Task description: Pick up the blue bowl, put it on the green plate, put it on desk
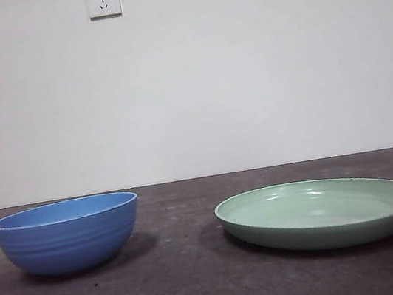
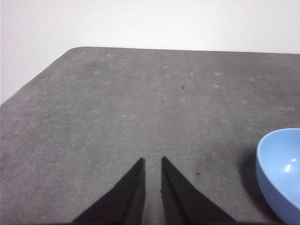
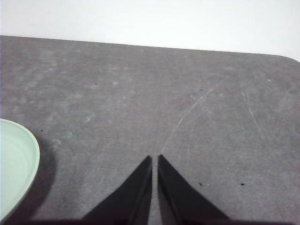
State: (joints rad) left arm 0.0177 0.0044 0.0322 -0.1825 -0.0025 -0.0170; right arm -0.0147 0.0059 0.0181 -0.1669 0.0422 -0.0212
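**A:** Where do things stand with the task?

**B:** Nothing is done yet, as far as I can judge. The blue bowl (image 1: 68, 234) sits upright on the tabletop (image 1: 195, 282), empty, and the green plate (image 1: 322, 212) lies well apart from it, also empty. In the front view neither arm shows at all.

**A:** So both arms are waiting?

**B:** It looks that way. The left gripper (image 2: 153, 160) hangs above bare tabletop with its jaws nearly together, only a thin slit between the tips, and nothing held. Its wrist view catches part of the blue bowl (image 2: 281, 173) off to one side, near but not touching the jaws, and the rounded corner of the tabletop (image 2: 75, 50) farther off.

**A:** And the right one?

**B:** The right gripper (image 3: 154, 157) is the same: jaws almost closed, nothing between them, over bare tabletop marked by a few pale scratches (image 3: 192, 112). The rim of the green plate (image 3: 18, 164) shows at the side of its wrist view, clear of the jaws.

**A:** What is left, then?

**B:** All of it, I'd say. The bowl has to be grasped and lifted, set on the plate, then put back on the tabletop. The left arm seems the natural one for the bowl, being nearer to it, and its jaws would have to open first to take the rim.
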